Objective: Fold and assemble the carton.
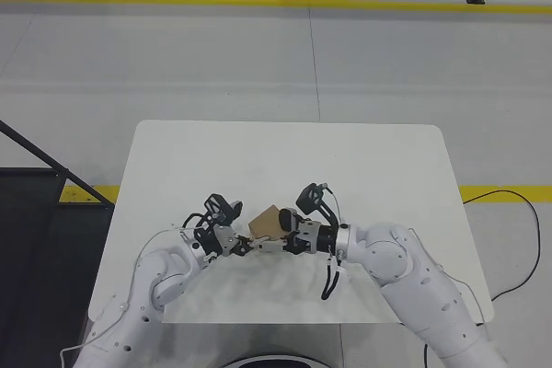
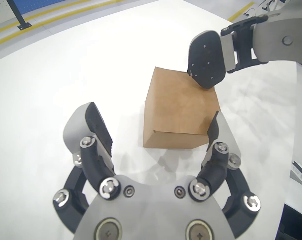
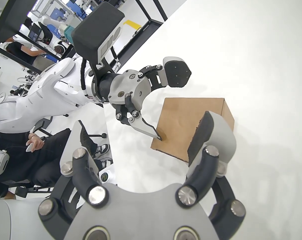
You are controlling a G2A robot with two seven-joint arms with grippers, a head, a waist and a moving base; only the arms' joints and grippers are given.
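Observation:
A small brown carton (image 1: 265, 222) sits folded into a closed box on the white table (image 1: 368, 166), near its front middle. My left gripper (image 1: 243, 245) is at one side of it and my right gripper (image 1: 286, 241) at the other, both open. In the left wrist view the carton (image 2: 178, 101) lies just beyond the left gripper (image 2: 157, 129), one fingertip (image 2: 214, 126) against its near corner. The right gripper's pad (image 2: 207, 59) touches its far top edge. In the right wrist view the carton (image 3: 183, 118) lies under one finger (image 3: 206, 136), with the left gripper (image 3: 166, 103) opposite.
A black metal frame (image 1: 28, 152) and a dark floor mat stand off the table's left side. A black cable (image 1: 520, 239) runs on the floor to the right. The far half of the table is bare white surface.

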